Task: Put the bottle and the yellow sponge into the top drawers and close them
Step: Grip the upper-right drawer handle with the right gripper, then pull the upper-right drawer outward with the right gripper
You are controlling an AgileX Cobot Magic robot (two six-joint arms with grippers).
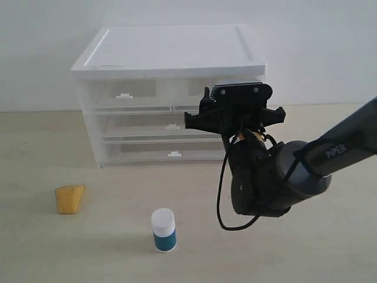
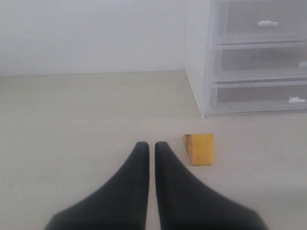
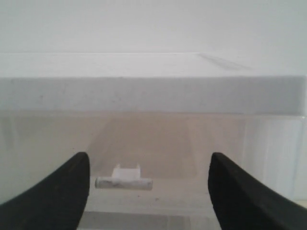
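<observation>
Bottle (image 1: 164, 230) and yellow sponge (image 1: 69, 198) are both seen lying on the table (image 1: 294, 259), outside the drawer unit (image 1: 171, 47). Neither is picked up yet. Both top drawers (image 1: 126, 94) look shut and nothing is seen inside them. So no part of the task is judged done: opening, both placements and closing are all left. The step in hand is judged to be opening one top drawer.

Right gripper (image 3: 149, 163) is held wide, nothing between the jaws. It is pointed straight at a top drawer front, judged to be the right-hand one. The tab handle (image 3: 123, 181) is seen ahead of it, between the fingers, nearer one finger than the other. Whether it is touched cannot be told. The bottle is well apart from this gripper, behind and below it on the table, and is not caught in either wrist view.

Left gripper (image 2: 151, 146) is closed tight, nothing held. The sponge is well ahead of the tips, far below them on the table and off to one side, not touching. The drawer unit is further ahead on that same side.
</observation>
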